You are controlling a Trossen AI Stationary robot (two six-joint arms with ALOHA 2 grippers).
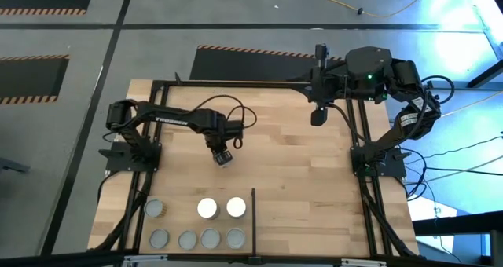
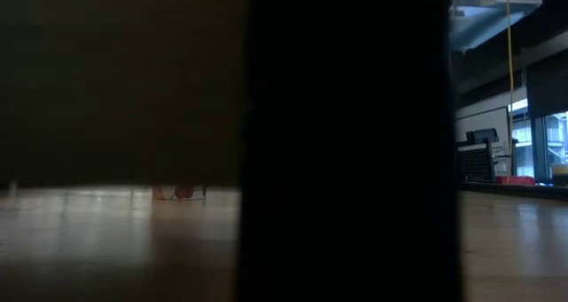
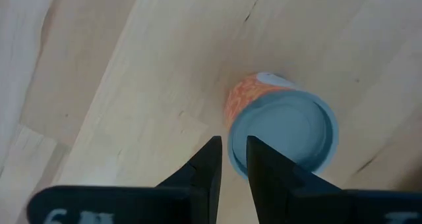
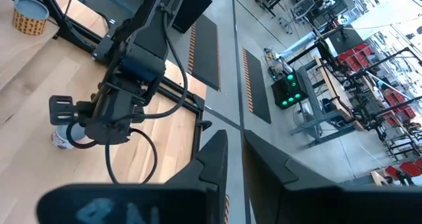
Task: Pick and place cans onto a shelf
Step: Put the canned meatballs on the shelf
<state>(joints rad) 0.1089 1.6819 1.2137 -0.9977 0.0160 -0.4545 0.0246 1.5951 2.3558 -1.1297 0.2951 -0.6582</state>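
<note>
Overhead, the left arm reaches out from its base across the pale planked worktop (image 1: 299, 173), elbow bent, its tool (image 1: 223, 156) pointing down over a can (image 3: 280, 128) near the worktop's middle. From the wrist, the left tool's two dark, tapered fingers (image 3: 206, 165) stand almost together, only a thin slit between them, beside the can and gripping nothing. That can is a short cylinder with an orange-patterned side and a dull grey, ringed metal top. Seven more cans sit on the shelf (image 1: 177, 220) at the near left, left of a thin black bar (image 1: 253, 216): five grey-topped, two white-topped (image 1: 207, 208). The right arm is folded back at the far right corner, its tool (image 4: 235, 155) nearly closed and empty.
</note>
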